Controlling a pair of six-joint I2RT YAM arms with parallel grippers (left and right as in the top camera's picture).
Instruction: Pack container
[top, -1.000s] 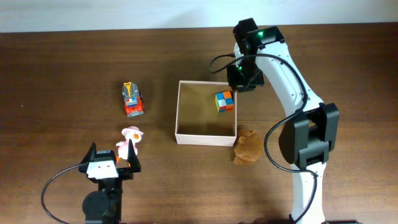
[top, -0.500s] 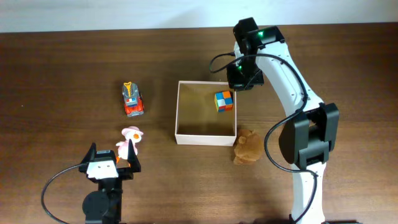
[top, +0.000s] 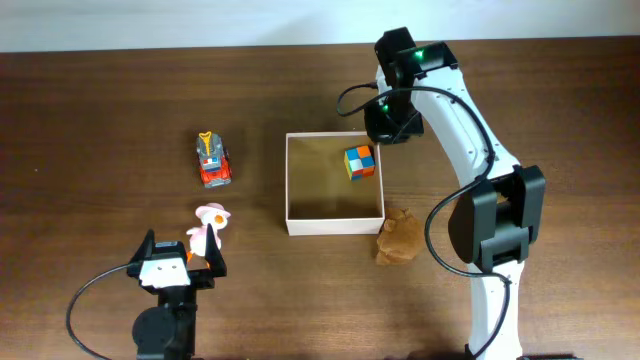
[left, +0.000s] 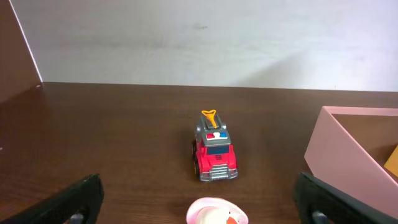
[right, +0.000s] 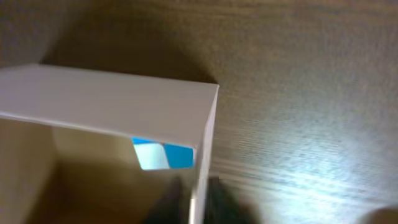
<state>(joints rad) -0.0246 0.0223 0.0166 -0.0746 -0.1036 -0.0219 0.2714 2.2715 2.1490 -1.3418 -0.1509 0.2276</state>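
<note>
The container (top: 335, 226), a square white-walled box with a tan inside, sits mid-table and holds a multicoloured cube (top: 360, 162). My right gripper (top: 385, 128) is at its far right corner. In the right wrist view its fingers (right: 199, 199) are closed on either side of the thin white wall (right: 112, 102), with the cube (right: 163, 155) just inside. My left gripper (top: 183, 250) is open at the near left, and a pink-hatted toy figure (top: 209, 228) stands just ahead of it. In the left wrist view the figure (left: 217, 213) shows between the open fingers (left: 198, 186).
A red toy fire truck (top: 212, 160) stands left of the container, and it also shows in the left wrist view (left: 213, 155) beside the container wall (left: 348, 143). A brown plush toy (top: 400, 237) lies against the container's near right corner.
The container has shifted and turned slightly to the right, its near wall now closer to the plush toy. The right gripper stays at the far right corner. The left arm has not moved.
</note>
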